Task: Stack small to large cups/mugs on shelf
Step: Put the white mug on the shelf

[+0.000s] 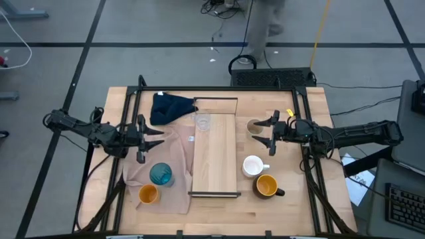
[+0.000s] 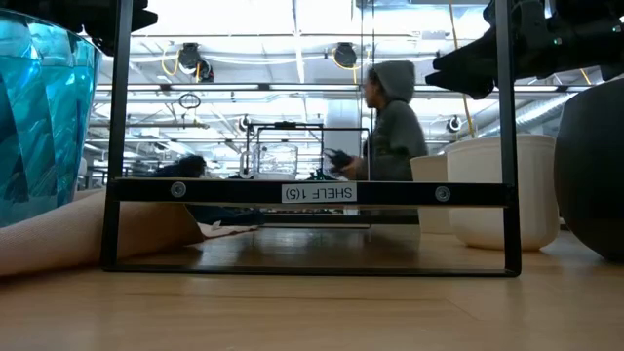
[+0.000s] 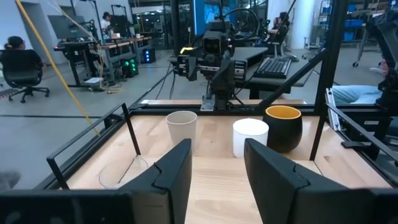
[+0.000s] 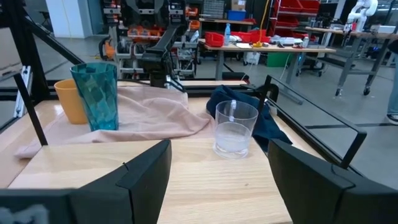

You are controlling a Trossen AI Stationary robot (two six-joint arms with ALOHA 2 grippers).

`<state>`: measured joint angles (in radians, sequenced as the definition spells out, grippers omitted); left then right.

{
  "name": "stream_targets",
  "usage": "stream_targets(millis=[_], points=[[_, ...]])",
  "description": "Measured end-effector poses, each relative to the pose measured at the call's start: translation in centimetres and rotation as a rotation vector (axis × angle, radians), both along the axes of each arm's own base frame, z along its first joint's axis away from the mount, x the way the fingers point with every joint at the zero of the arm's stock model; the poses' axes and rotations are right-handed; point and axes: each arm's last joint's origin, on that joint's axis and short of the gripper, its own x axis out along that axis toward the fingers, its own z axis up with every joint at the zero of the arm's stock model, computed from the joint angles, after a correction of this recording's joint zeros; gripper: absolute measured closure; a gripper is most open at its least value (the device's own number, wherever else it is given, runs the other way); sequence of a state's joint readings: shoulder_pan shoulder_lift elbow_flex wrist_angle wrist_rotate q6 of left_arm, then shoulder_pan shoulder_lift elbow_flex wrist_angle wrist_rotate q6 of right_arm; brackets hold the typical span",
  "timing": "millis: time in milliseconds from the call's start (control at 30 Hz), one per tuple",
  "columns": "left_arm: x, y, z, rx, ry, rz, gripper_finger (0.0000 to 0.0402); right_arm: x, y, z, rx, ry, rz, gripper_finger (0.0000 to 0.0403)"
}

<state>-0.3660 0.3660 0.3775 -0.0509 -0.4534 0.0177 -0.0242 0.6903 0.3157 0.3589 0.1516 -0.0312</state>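
Clear glass [image 1: 202, 121] alone at shelf [image 1: 214, 156] far edge; left gripper [image 1: 157, 137], right gripper [image 1: 264, 132] flank shelf, fingers apart, empty.

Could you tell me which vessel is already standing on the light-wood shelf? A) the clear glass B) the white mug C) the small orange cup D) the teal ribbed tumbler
A: the clear glass stands at the far end of the shelf; the other vessels sit off it.
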Motion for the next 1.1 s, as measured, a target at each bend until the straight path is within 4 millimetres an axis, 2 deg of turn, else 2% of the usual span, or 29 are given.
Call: stream_targets(millis=[233,333,467,567,867,1100], points=[[0.0,0.0,0.0,-0.001,0.000,0.000,0.0252,0.0,0.0,0.0,-0.005,-0.003,0.000,0.0142],[0.0,0.0,0.0,-0.001,0.000,0.000,0.0252,0.0,0.0,0.1,0.060,-0.018,-0.002,0.0142],[0.0,0.0,0.0,-0.001,0.001,0.000,0.0252,0.1,0.4,0.3,0.105,-0.015,0.120,0.0142],[0.0,0.0,0.0,0.000,0.004,0.000,0.0252,0.3,0.5,1.3,0.130,0.007,0.150,0.0142],[0.0,0.0,-0.1,-0.016,0.004,0.001,0.0252,1.1,1.4,5.0,0.121,0.224,0.192,0.0142],[0.1,0.0,-0.7,-0.018,0.021,0.002,0.0252,2.4,2.0,4.5,0.128,0.453,0.208,0.0142]])
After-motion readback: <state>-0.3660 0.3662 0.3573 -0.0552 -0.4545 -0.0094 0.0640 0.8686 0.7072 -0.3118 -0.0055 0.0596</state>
